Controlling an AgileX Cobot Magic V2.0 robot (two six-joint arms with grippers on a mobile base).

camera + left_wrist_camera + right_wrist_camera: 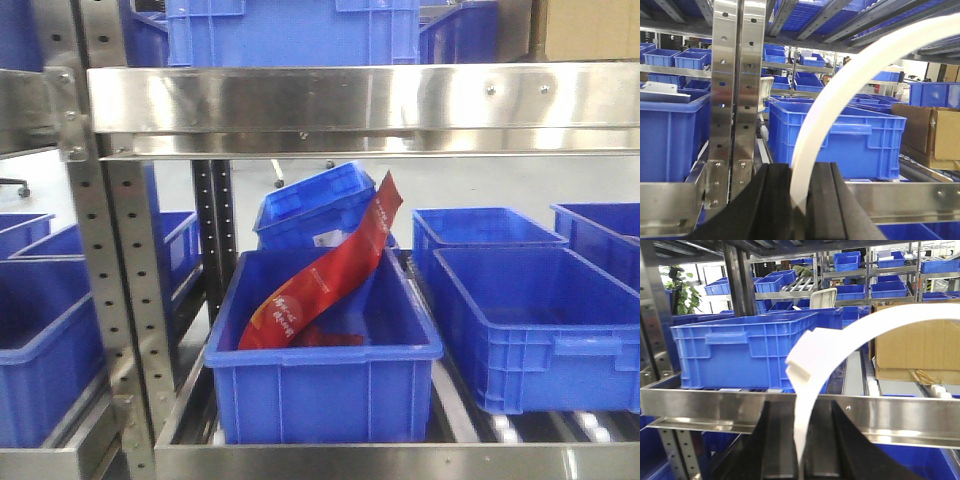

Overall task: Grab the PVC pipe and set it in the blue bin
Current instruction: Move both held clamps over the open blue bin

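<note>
Left gripper [800, 172]: fingers shut, no pipe, just before the shelf's [910, 200] front rail.
Right gripper [802, 412]: too dark to tell if it pinches, tab just above its fingers.
Bin [320, 385]: blue, at shelf's front edge; red packet [330, 270] inside, print unreadable.

White gripper cable shoots off the top-right edge, its lower end at the left gripper [799, 175] pads. Right gripper [800, 415]: too dark to tell if it pinches. Red packet [320, 285] bottom hides behind the blue bin [320, 395] wall.
</note>
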